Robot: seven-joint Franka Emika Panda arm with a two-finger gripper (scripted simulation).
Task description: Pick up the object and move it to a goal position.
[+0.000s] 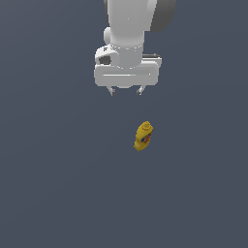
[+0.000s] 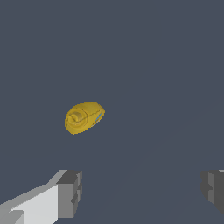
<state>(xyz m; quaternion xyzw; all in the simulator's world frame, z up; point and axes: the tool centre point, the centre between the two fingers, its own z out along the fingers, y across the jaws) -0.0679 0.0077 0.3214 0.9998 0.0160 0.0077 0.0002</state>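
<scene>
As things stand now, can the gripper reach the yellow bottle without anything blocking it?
Probably yes. The gripper is open and apart from the yellow bottle, and only bare floor shows around the bottle. It is not centred over it, so it would need to shift first.

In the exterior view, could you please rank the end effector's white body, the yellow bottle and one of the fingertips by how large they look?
1. The end effector, its white body: largest by far.
2. The yellow bottle: much smaller.
3. One fingertip: smallest, a small grey stub.
Distance from the camera may skew this.

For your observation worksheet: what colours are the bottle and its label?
Yellow bottle with a red-and-blue label, seen best in the exterior view.
</scene>
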